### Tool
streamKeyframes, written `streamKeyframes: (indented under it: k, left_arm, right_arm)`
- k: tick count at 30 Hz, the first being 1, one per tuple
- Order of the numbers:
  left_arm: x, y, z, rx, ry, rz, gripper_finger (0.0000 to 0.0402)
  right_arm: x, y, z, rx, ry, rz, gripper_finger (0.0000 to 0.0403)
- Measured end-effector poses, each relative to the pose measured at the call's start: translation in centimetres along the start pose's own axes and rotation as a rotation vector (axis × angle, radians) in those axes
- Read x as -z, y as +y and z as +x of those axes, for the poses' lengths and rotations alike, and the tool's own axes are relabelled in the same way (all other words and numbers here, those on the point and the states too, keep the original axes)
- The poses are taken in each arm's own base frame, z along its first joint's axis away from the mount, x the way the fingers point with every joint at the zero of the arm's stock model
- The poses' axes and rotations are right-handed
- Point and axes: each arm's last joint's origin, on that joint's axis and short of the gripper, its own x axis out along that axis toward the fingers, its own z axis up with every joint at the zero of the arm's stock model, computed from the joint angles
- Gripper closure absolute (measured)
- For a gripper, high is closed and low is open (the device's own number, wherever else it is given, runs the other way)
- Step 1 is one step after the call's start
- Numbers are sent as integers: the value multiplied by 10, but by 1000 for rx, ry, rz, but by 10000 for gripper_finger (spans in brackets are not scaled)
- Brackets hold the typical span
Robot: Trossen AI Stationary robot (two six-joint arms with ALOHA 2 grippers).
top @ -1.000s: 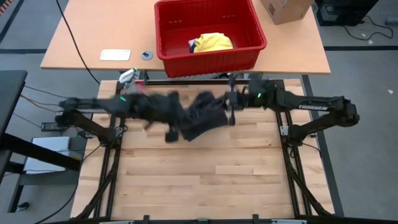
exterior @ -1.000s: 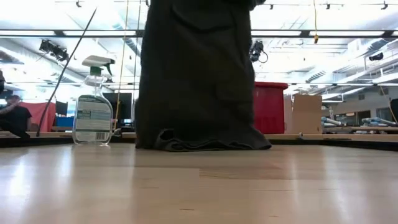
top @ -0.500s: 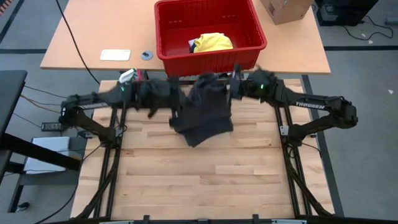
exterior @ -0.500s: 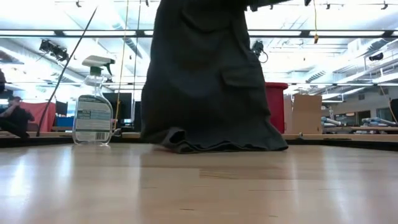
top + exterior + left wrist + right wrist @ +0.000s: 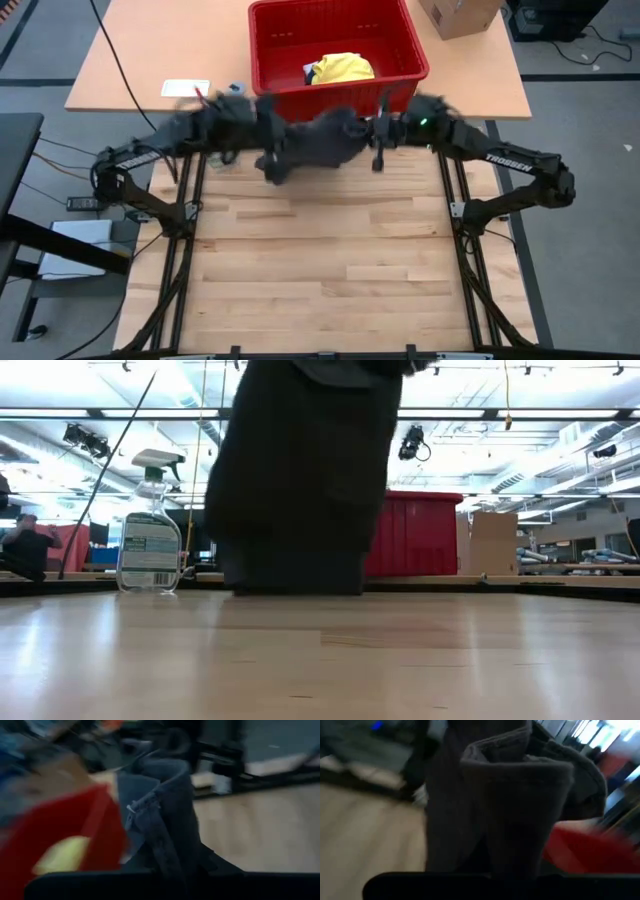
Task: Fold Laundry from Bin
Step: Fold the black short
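The wooden table (image 5: 330, 280) is a pale, planked slab, smooth enough to show a sheen in the low view. At its far edge, on a second tan table (image 5: 130, 50), sits the bin (image 5: 400, 85), a rigid red plastic rectangle with ribbed walls and a thick rim; a crumpled bright yellow garment (image 5: 342, 68) lies inside it.

The step in hand looks like spreading the first piece out before folding. The dark grey garment (image 5: 315, 145) hangs between the two arms just near of the bin, soft and heavy, draping in a long column whose hem reaches the tabletop in the low view; its stitched seams show in the wrist views. The left gripper (image 5: 262, 128) is clamped on its left end, and the right gripper (image 5: 378, 135) is clamped on its right end.

The next move, I judge, calls for carrying the cloth nearward and lowering it flat, keeping both ends taut so it does not bunch.

A clear plastic spray bottle (image 5: 149, 525) stands at the far left.
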Motion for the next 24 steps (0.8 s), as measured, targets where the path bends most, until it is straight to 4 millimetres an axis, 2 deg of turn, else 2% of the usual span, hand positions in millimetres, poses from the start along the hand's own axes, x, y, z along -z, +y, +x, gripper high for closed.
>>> streamKeyframes:
  k: [4,7,11,14,16,18,21,24]
  left_arm:
    - [42,-56,39,143,119,-106,359]
    - [82,-99,62,202,166,-256,359]
    - [125,-148,71,269,174,-558,359]
    - [149,-173,70,313,177,-788,358]
    - [160,-184,68,324,172,-877,358]
    - [167,-188,67,285,176,-935,357]
    - [172,-180,70,165,158,-947,356]
    - [177,-157,80,15,126,-936,355]
  right_arm:
    - [34,33,8,-147,242,211,380]
    - [56,63,14,-266,335,394,380]
    - [85,113,17,-410,438,620,380]
    - [103,145,15,-484,494,780,380]
    - [112,159,14,-495,494,857,380]
    - [119,164,13,-482,479,906,380]
    - [126,153,17,-396,440,943,380]
    - [135,131,21,-246,414,933,380]
